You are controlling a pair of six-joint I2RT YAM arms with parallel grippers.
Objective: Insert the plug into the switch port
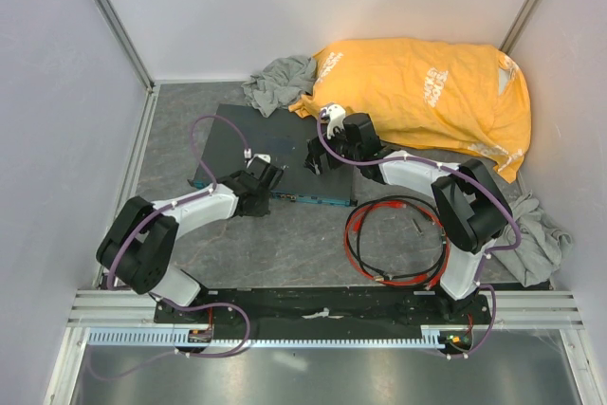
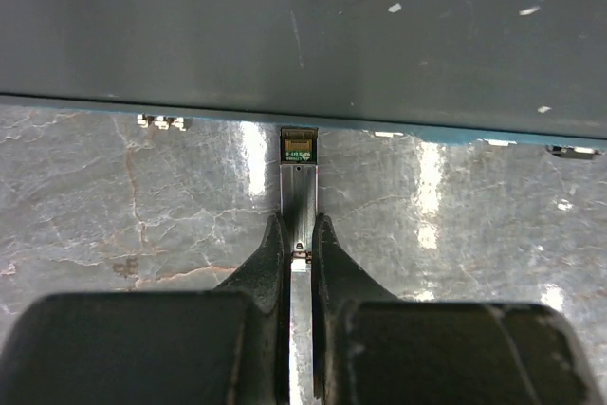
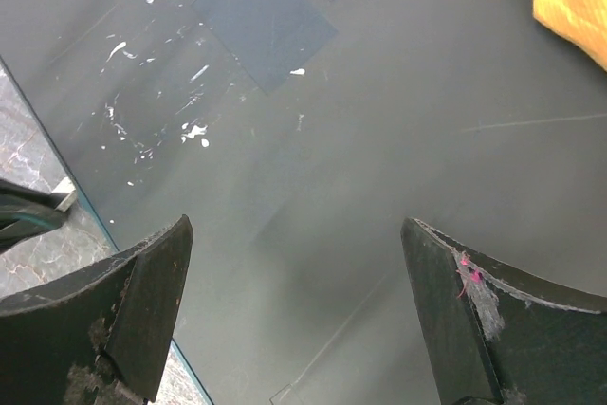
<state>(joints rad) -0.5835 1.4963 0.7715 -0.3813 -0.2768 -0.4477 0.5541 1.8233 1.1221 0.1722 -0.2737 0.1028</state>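
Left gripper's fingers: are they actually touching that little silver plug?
Touching. The left wrist view shows the left gripper with its fingers closed against both sides of the silver plug, no gap.

Readable wording: none that I can make out letter for letter.
Orange cloth (image 1: 427, 92): white printed lettering in at least three spots, near its left end, its middle and its right end; it is creased and too small from above for me to read.
Plug (image 2: 300, 151) pinched in my left claw (image 2: 300, 225): a small green circuit board with gold contacts at its far end, with pale, tiny print, too fine for me to read.
Grey box (image 3: 379, 139), top face from my right wrist: a darker square patch and white flecks; I read no letters there.
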